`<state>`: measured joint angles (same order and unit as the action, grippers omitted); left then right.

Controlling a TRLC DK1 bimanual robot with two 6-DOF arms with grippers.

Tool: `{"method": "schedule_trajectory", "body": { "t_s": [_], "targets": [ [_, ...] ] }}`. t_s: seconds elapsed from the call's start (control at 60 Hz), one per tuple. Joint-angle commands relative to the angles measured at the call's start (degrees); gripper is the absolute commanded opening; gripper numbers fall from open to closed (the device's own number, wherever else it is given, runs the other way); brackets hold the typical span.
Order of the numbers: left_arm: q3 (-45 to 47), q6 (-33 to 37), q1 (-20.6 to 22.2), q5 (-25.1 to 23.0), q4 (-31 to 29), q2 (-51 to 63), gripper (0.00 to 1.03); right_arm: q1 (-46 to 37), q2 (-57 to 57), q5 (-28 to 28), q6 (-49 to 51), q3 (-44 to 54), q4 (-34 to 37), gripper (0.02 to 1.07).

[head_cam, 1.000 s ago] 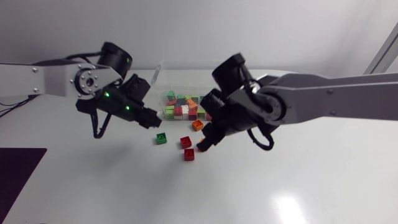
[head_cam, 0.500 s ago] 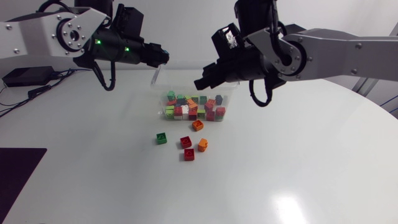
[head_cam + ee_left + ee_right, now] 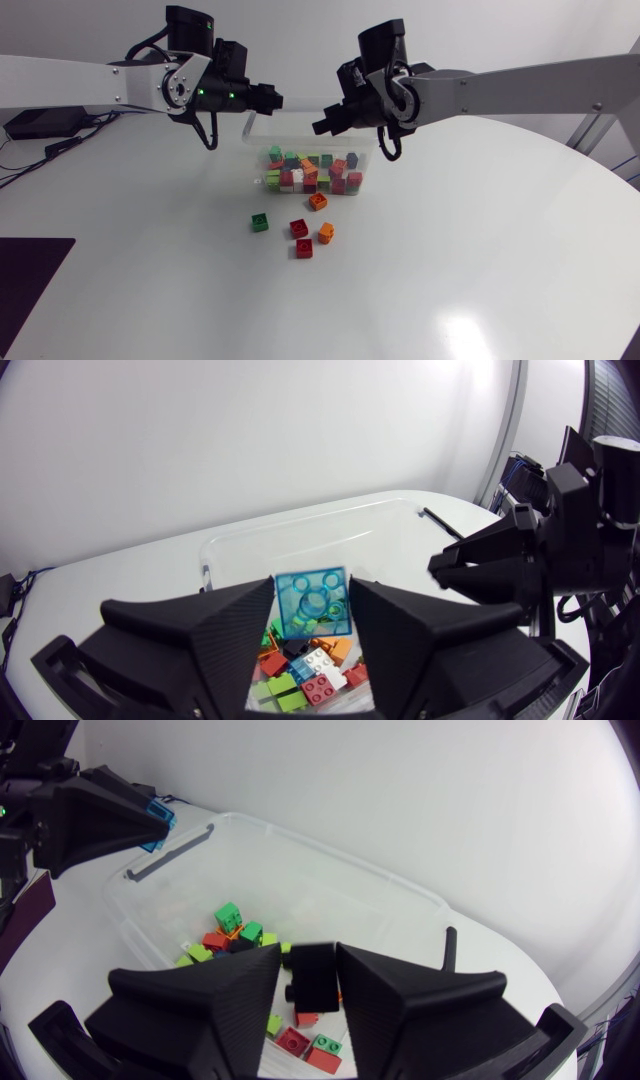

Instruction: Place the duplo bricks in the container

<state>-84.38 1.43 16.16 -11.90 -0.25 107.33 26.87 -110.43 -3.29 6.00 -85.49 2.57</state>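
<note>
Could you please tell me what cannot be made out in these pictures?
Head view: what the left gripper and right gripper hold is too small and dark; only wrist views show the blue brick and black brick.
Wrist views: the loose bricks outside the container are hidden by the fingers or cut off.
All views: the container's brick count; the pile covers itself.

White round table, dark rectangular mat near its left edge
</note>
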Motion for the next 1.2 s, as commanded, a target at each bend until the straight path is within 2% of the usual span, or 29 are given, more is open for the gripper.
{"method": "schedule_trajectory", "body": {
  "t_s": [0.0, 0.033, 0.183, 0.25, 0.35, 0.5, 0.583, 0.65, 0.667, 0.733, 0.783, 0.85, 0.917, 1.05, 1.183],
  "targets": [
    [-2.02, -1.26, -0.52, 0.3, 0.69, 0.43, 0.84, -0.33, -1.28, -0.84, -0.64, -2.05, 0.42, 0.97],
    [-1.49, -1.17, -0.78, 0.3, 0.87, -0.63, 0.87, -0.42, -0.84, -0.84, -0.55, -1.96, 0.86, 1.02],
    [3.26, -0.11, -2.45, 0.04, 0.16, -8.89, 0.9, -0.68, 5.49, -0.23, 0.86, 2.7, 0.86, 1.02],
    [6.77, 1.56, -3.16, -2.43, -0.54, -13.81, 0.89, -0.68, 10.41, 1.18, 2.0, 7.01, 0.86, 1.02],
    [13.63, 6.04, -4.47, -7.96, -3.7, -22.07, 0.89, -0.07, 17.8, 3.55, 4.55, 14.83, 0.95, 1.02],
    [20.13, 16.94, -5.09, -11.13, -11.0, -26.29, 0.89, 0.29, 25.53, 8.39, 8.59, 25.02, 1.21, 1.02],
    [23.12, 24.32, -5.09, -12.27, -14.51, -25.85, 0.89, 0.37, 26.76, 11.38, 10.79, 28.98, 2.18, 1.02],
    [25.05, 28.01, -5.0, -12.44, -14.51, -25.33, 0.89, 0.9, 27.11, 13.05, 15.45, 32.14, 1.3, 1.02],
    [26.11, 30.91, -4.65, -12.44, -14.51, -24.8, 0.89, 1.16, 27.11, 13.05, 16.5, 33.02, 0.42, 1.02],
    [26.11, 32.58, -4.83, -13.24, -14.69, -22.6, 0.89, 2.04, 26.06, 12.52, 17.99, 34.17, 0.95, 1.02],
    [25.05, 36.45, -5.18, -16.31, -16.71, -18.91, 0.89, 2.31, 24.39, 12.52, 17.99, 34.25, 2.09, 1.02],
    [23.82, 37.94, -5.26, -16.75, -17.5, -15.75, 0.89, 2.31, 23.24, 12.52, 18.26, 34.52, 2.18, 1.02],
    [21.98, 43.04, -5.7, -18.86, -19.96, -11.0, 0.89, 2.92, 20.52, 12.61, 20.81, 34.6, 2.27, 1.02],
    [19.87, 49.02, -5.88, -19.21, -22.42, -4.67, 0.89, 3.27, 14.02, 12.69, 21.51, 32.76, 2.09, 1.02],
    [18.99, 51.65, -5.88, -19.21, -22.78, -0.89, 0.89, 3.54, 9.01, 13.31, 22.13, 30.56, 2.09, 1.02]
  ]
}}
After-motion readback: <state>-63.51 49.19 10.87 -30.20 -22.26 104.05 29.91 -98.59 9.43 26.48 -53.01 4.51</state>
